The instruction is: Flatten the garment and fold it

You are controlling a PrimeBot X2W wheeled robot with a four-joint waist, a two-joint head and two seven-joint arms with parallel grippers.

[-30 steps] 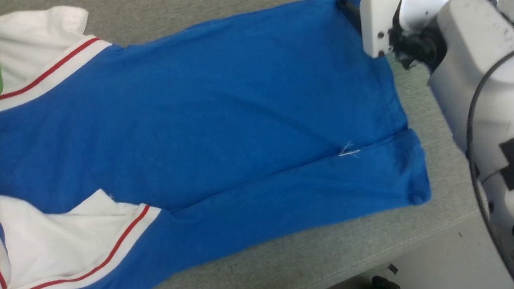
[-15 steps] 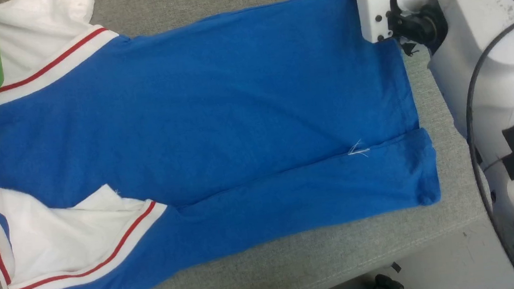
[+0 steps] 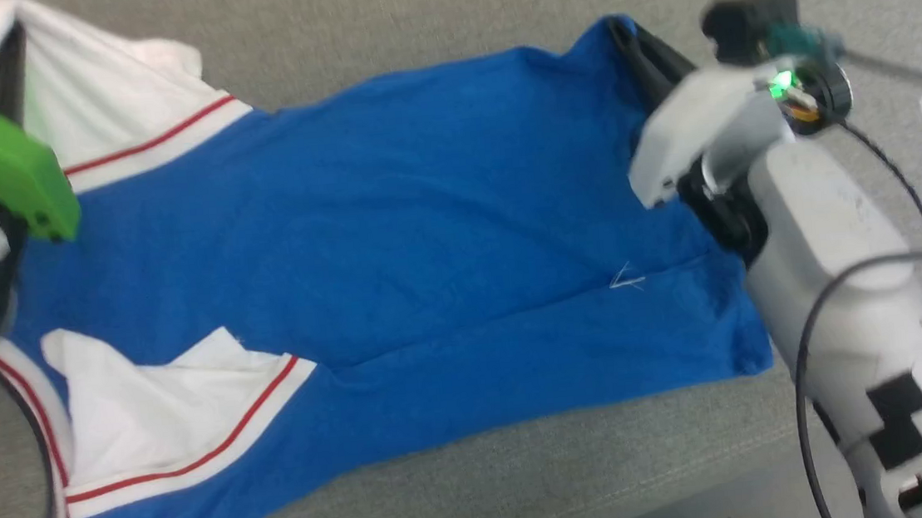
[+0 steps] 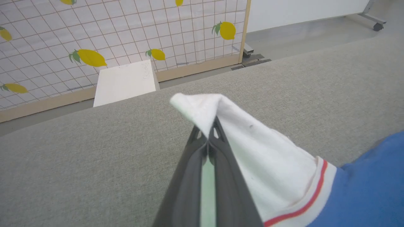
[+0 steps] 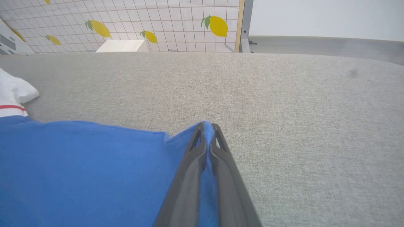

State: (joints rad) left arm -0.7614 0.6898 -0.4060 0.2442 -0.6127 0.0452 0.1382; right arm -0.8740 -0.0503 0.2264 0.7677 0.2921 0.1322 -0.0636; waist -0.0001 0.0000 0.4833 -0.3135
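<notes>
Blue and white, the garment (image 3: 390,215) lies spread out on the grey bench (image 3: 439,10). Its long way goes from the left side to the right side. A strip along its near long side is folded over onto the blue cloth, close to the near edge of the bench.

The left pincer (image 3: 12,39) is pinched tight on the tip of a white sleeve (image 3: 104,90) near the far left corner. The tip is pulled up into a little peak. In the left wrist view the two dark fingers (image 4: 189,176) press together with white cloth between them.

The right pincer (image 3: 620,28) is squeezed tight on the far right corner of the blue cloth, and that corner is pulled up into a point too.

Another white sleeve (image 3: 149,411) with red stripes lies flat at the near left. Past the far edge stands a screen with lemons (image 4: 91,58) on it.
</notes>
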